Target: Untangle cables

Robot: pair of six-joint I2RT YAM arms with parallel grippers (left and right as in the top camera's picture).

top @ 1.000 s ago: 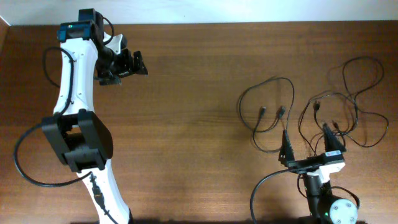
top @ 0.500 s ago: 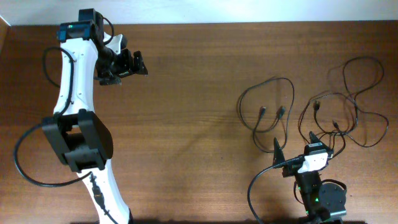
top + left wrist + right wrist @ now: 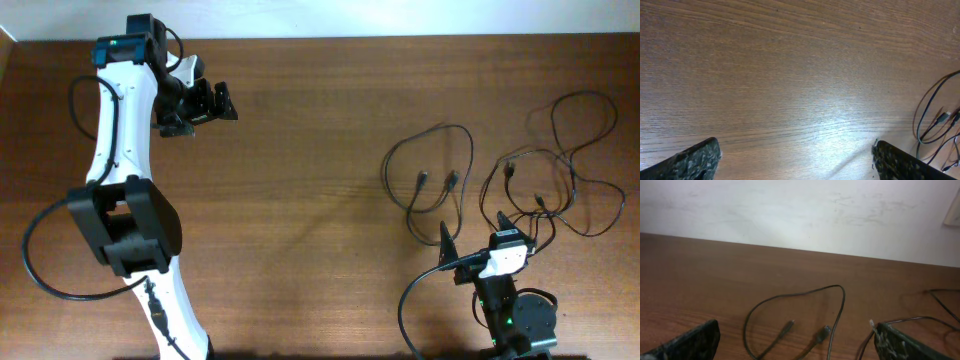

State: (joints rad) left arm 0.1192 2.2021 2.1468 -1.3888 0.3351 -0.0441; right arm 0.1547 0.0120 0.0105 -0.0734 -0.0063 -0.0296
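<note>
Thin black cables lie on the right half of the wooden table. One separate loop (image 3: pixel 430 180) lies left of the others, its two plugs (image 3: pixel 824 331) close together inside it. The other cables (image 3: pixel 560 170) overlap in a loose tangle further right. My right gripper (image 3: pixel 474 232) is open at the near edge, just in front of the separate loop (image 3: pixel 790 296), with nothing between its fingers (image 3: pixel 902 344). My left gripper (image 3: pixel 222 101) is open over bare wood at the far left, well away from the cables (image 3: pixel 935 117), which show only at the edge of its wrist view.
The table's far edge meets a white wall (image 3: pixel 800 215). The left arm's white body (image 3: pixel 120 180) stretches along the left side, with its thick black cord (image 3: pixel 40 270) looping beside it. The right arm's base (image 3: pixel 515 320) sits at the near right edge.
The right arm has moved down and turned its wrist, so its gripper sits a little nearer and to the left. The left arm and the cables have not moved.
</note>
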